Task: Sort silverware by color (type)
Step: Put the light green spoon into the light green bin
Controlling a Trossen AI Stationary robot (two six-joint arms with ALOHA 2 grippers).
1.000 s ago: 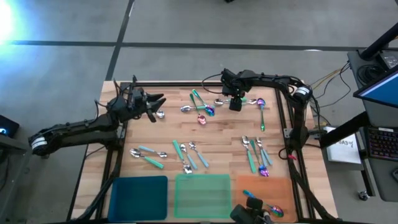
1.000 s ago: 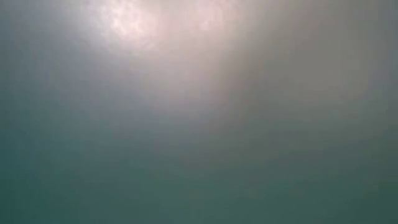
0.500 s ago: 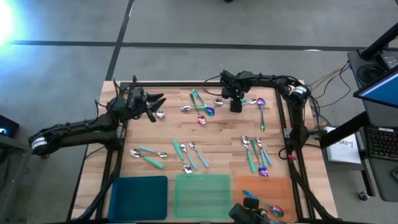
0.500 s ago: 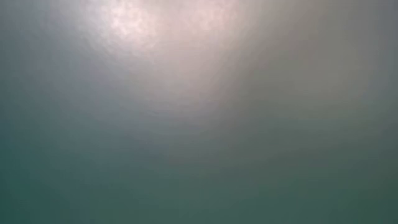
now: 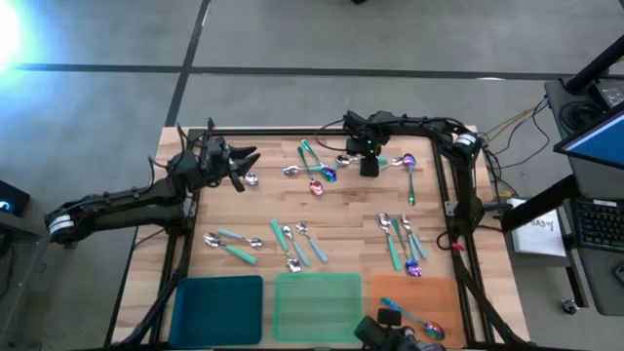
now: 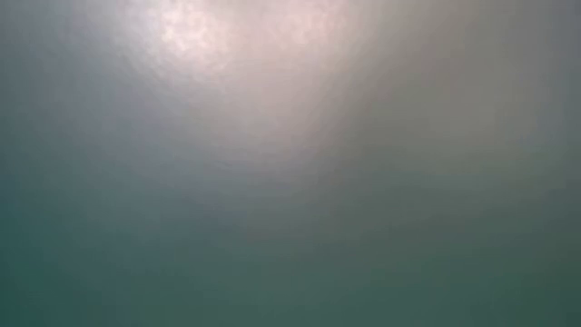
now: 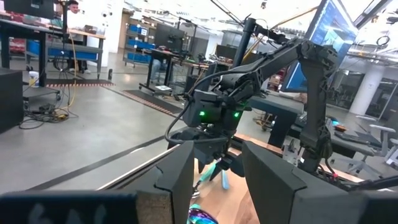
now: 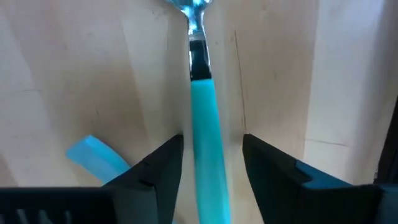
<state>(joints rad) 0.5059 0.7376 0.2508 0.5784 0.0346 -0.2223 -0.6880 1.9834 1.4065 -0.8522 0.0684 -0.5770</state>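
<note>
Small spoons lie in loose groups on the wooden table [image 5: 341, 210]. My right gripper [image 5: 369, 164] points down near the far edge and is open. Its fingers stand on either side of a teal-green-handled spoon [image 8: 202, 118] without touching it. The spoon lies flat, its silver bowl [image 8: 188, 7] pointing away. A pale blue handle [image 8: 93, 154] lies beside it. My left gripper [image 5: 241, 166] hovers open at the far left, next to a silver spoon [image 5: 252, 179]. An iridescent spoon [image 7: 200, 216] shows below its fingers. The low view shows nothing.
Blue tray [image 5: 219, 307], green tray [image 5: 317, 304] and orange tray [image 5: 429, 292] line the near edge; the orange one holds an iridescent spoon [image 5: 426, 329]. Spoon groups lie at the far centre [image 5: 314, 168], near left [image 5: 234, 244], centre [image 5: 294, 244] and right [image 5: 405, 244]. A dark frame [image 5: 447, 185] borders the table.
</note>
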